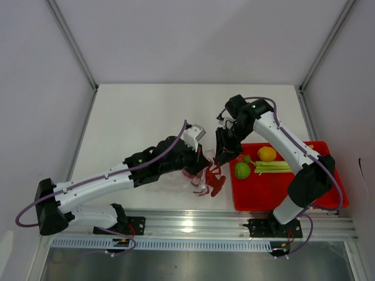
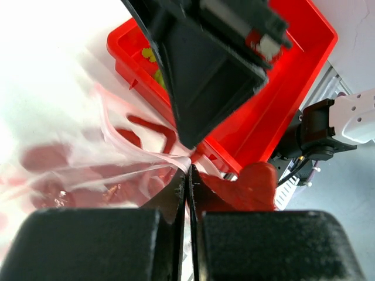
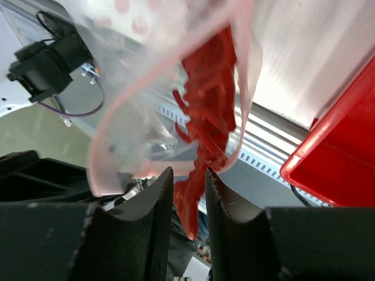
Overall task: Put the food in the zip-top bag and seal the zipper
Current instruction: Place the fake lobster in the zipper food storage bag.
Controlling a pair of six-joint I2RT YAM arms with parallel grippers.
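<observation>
The clear zip-top bag [image 1: 193,178] hung crumpled above the table, just left of the red tray [image 1: 281,202] at the near right corner, its pink-red zipper [image 3: 102,158] curving open. The left gripper [image 2: 188,177] was pinched tight on the bag's film; the right gripper [image 3: 188,175] was partly open near a red lobster toy [image 3: 208,105] at the mouth. A round green fruit [image 1: 242,170], a yellow piece [image 1: 267,154] and a pale-green stalk [image 1: 273,167] sat in the tray.

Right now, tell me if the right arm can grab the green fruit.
Likely not yet: the right gripper is only partly open, near a red toy. The green fruit itself lies uncovered nearby.
</observation>
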